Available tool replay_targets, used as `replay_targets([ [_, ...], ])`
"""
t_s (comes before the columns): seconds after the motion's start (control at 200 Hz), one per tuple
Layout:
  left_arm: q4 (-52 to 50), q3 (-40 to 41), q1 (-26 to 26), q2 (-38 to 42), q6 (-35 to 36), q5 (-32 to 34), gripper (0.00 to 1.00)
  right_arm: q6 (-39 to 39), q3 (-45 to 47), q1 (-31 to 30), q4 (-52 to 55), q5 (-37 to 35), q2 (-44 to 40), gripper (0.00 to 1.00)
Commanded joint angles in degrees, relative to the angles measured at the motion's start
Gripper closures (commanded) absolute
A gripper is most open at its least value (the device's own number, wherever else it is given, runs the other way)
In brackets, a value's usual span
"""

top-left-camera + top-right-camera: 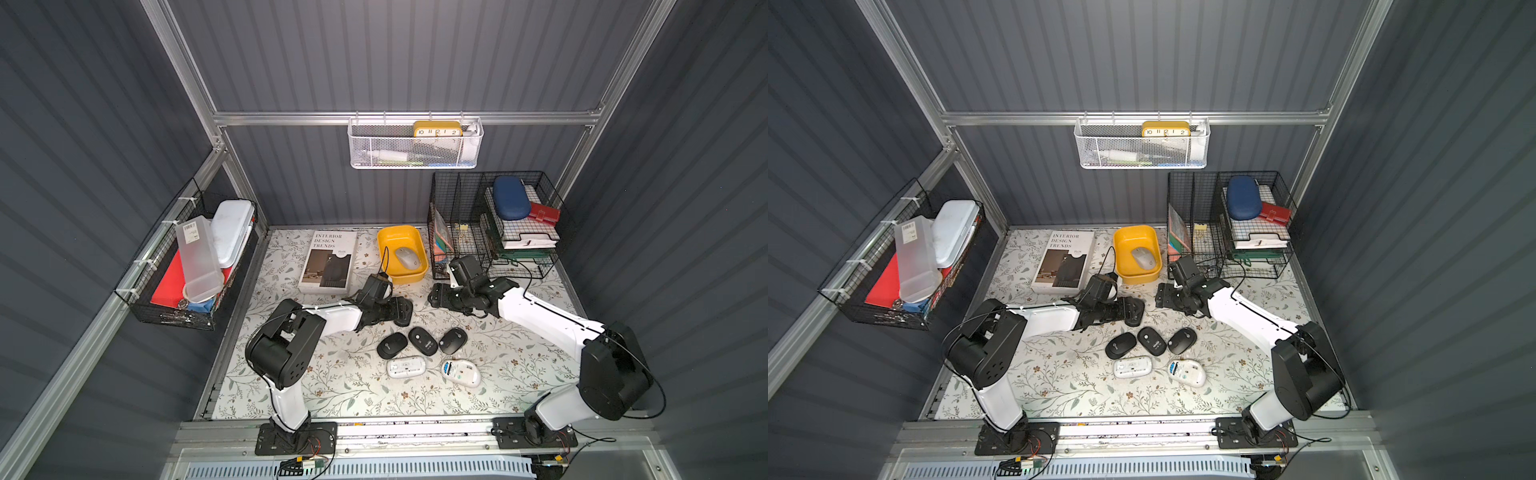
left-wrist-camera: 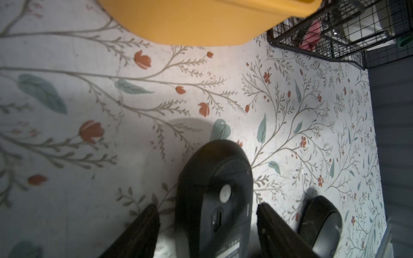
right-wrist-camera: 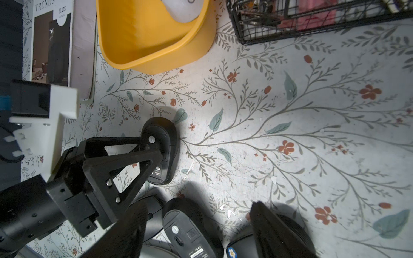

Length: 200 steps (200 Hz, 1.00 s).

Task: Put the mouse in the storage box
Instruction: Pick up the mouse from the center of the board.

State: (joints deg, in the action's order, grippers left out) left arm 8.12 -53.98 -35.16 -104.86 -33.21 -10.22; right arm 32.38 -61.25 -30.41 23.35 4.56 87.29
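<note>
Yellow plastic, shallow and round-cornered, the storage box [image 1: 397, 239] already holds one grey mouse [image 1: 407, 257], which lies toward its right side; the left side is bare. A glossy black mouse [image 2: 214, 178] lies underside up on the floral mat [image 1: 332, 386], just short of the box's near wall. The left gripper [image 2: 206, 206] has a finger on either side of it. A strip of mat shows along one side, so I cannot tell whether the fingers are pressing on it yet. I judge this mouse to be the one in hand, and it is not lifted. Three black mice [image 1: 423, 340] in a row and two white mice [image 1: 403, 368], bellies up, wait nearer the robot, so most of the job is left.

The right gripper [image 3: 200, 204] hangs with its fingers apart and nothing between them, just across a narrow gap from the left one. Bare mat runs from the straddled mouse to the box. A white hardback book [image 1: 328, 262] flanks the box on one side and the black wire organiser [image 1: 444, 195] on the other, so the clear way in is over the near wall.
</note>
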Motion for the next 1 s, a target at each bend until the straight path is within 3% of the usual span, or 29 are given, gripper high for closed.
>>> replay_targets([
  [0.0, -0.84, -1.46, 0.18, -2.12, 1.38, 0.09, 0.30, 0.33, 1.04, 0.35, 0.20, -0.50, -0.36, 0.23],
  [0.475, -6.67, -5.60, -1.53, -5.28, 2.80, 6.55, 0.53, 0.27, 2.27, 0.75, 0.29, -1.03, -0.80, 0.23],
  [0.996, -10.20, -9.58, -6.96, -4.85, 2.44, 13.78, 0.59, -0.13, 2.45, 0.89, 1.08, -2.77, -1.33, 0.23],
])
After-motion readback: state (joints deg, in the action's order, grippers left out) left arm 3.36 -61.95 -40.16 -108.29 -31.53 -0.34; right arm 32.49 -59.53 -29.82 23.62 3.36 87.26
